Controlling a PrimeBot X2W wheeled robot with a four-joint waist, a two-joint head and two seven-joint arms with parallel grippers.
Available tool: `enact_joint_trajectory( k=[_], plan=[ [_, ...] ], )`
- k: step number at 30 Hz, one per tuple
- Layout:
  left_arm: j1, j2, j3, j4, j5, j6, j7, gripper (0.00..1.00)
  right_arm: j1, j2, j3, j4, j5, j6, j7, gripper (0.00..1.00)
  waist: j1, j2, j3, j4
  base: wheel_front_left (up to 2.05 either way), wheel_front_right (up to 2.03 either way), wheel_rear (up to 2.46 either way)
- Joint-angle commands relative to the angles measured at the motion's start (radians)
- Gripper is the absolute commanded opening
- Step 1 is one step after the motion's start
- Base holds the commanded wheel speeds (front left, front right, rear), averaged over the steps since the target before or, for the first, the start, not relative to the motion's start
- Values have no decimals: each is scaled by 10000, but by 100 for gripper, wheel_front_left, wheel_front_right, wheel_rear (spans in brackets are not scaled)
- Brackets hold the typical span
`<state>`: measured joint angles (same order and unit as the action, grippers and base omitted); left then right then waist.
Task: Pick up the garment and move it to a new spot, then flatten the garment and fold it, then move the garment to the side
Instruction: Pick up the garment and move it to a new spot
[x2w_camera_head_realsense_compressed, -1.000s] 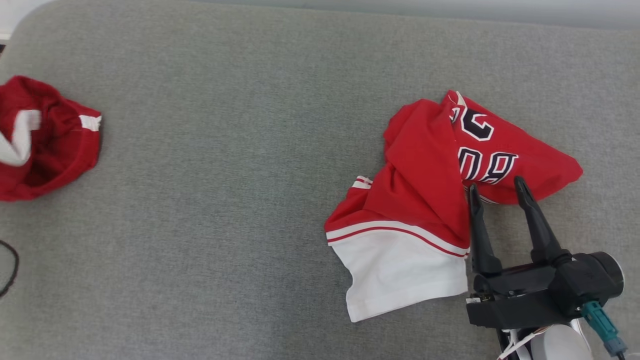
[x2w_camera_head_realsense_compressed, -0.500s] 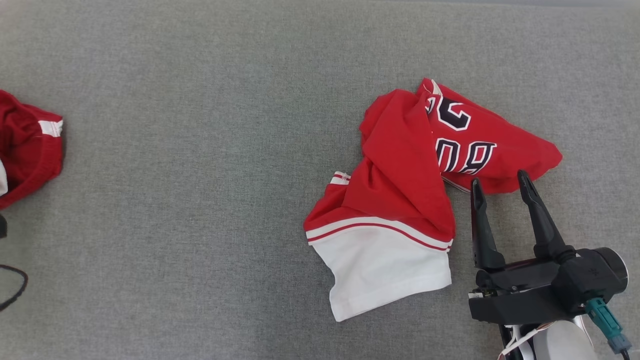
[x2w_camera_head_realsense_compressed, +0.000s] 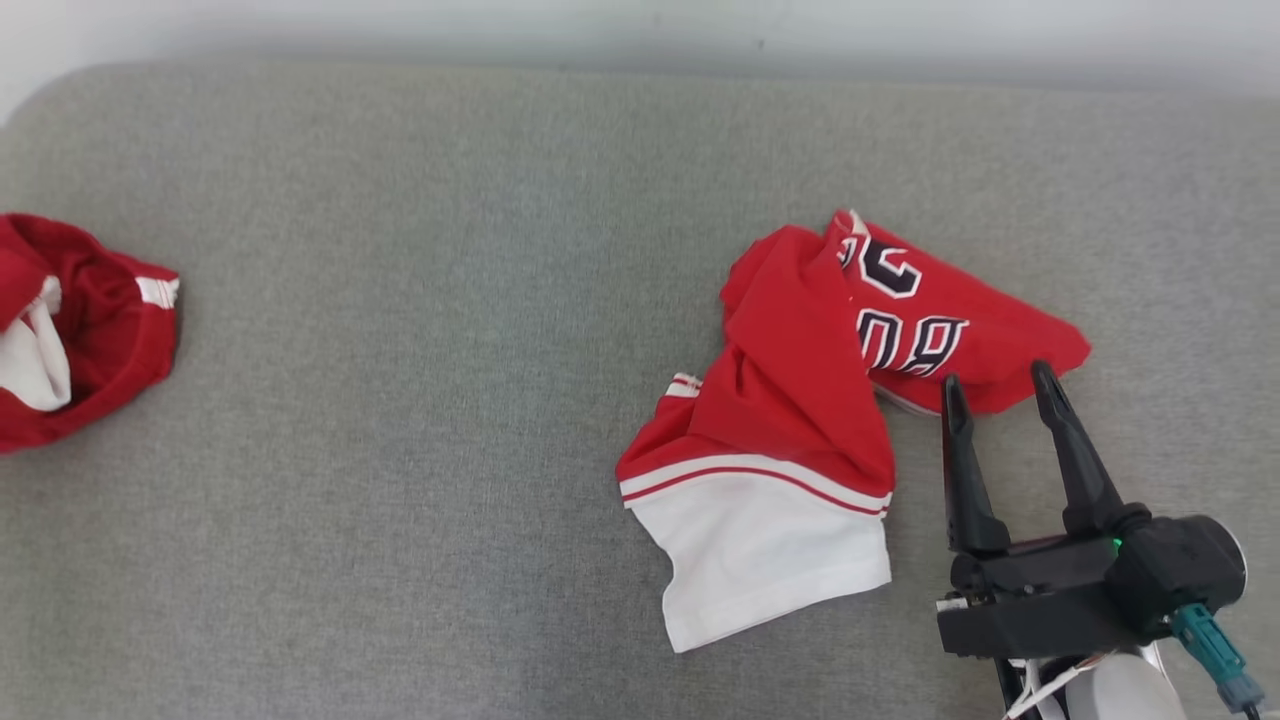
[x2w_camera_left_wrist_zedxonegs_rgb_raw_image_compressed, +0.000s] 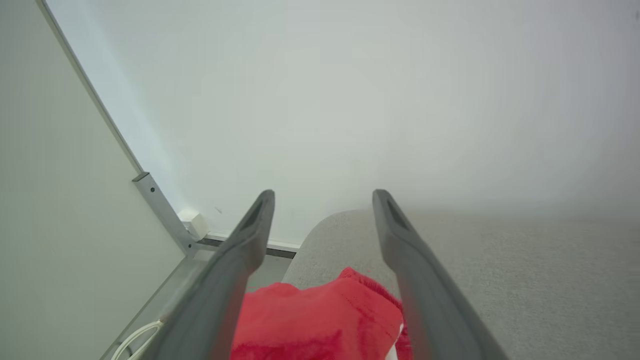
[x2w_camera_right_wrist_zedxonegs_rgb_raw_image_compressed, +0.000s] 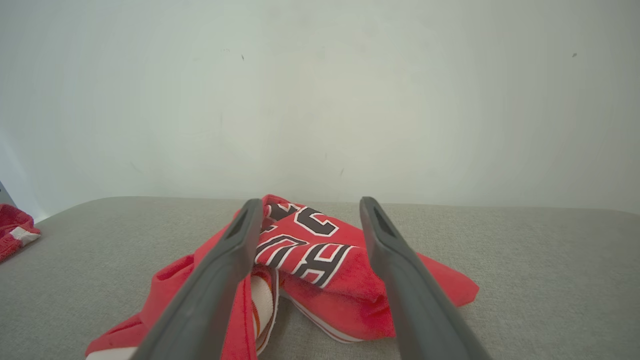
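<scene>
Now my left gripper (x2w_camera_left_wrist_zedxonegs_rgb_raw_image_compressed: 323, 195) is standing wide open, having been shut a second ago. It is hovering well above a crumpled red garment (x2w_camera_left_wrist_zedxonegs_rgb_raw_image_compressed: 310, 320), which is lying free at the left end of the worktop (x2w_camera_head_realsense_compressed: 450, 350). That release is suggesting to me that this piece is being set aside, though it is looking bunched, not folded. My right gripper (x2w_camera_head_realsense_compressed: 994, 375) is staying open and empty, pointing at the near edge of a red and white jersey (x2w_camera_head_realsense_compressed: 800, 380) with dark numerals. The jersey is lying rumpled at the right, not yet flattened. The worktop is padded in grey fabric, with rounded corners. A plain white wall (x2w_camera_right_wrist_zedxonegs_rgb_raw_image_compressed: 320, 100) is rising behind it, with a metal rail (x2w_camera_left_wrist_zedxonegs_rgb_raw_image_compressed: 160, 210) in the corner.
</scene>
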<state>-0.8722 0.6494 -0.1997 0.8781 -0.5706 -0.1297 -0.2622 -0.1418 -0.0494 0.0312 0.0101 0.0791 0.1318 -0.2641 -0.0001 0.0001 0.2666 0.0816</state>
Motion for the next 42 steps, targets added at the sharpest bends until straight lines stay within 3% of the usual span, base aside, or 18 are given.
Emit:
enact_joint_trajectory(
  k=[1,9,18,29,36,42],
  plan=[
    [307,-26,134,-312,141,-2,-32,100,89,-17,-67,-28,94,-22,-9,100,1,-1,-347,-164,0,0,0],
    [1590,-689,700,-1924,820,161,-33,100,297,-14,-312,83,189,-22,-7,100,1,-1,-819,-492,0,0,0],
    [3828,-2152,986,-4097,1527,868,-33,100,833,-17,-515,250,299,-22,-9,100,1,-1,-1487,-939,0,0,0],
    [6447,-3193,1563,-6391,2006,1343,-33,100,1283,-11,-508,471,336,-22,-9,100,1,-1,-2076,-1489,0,0,0],
    [8128,-3941,2481,-8100,2746,1285,-34,100,1560,-16,-418,541,363,-22,-9,100,1,-1,-2297,-1670,0,0,0],
    [9065,-4695,2985,-8791,3527,877,-35,100,1678,-20,-499,570,396,-22,-7,100,1,-1,-2337,-1578,0,0,0]
  ],
)
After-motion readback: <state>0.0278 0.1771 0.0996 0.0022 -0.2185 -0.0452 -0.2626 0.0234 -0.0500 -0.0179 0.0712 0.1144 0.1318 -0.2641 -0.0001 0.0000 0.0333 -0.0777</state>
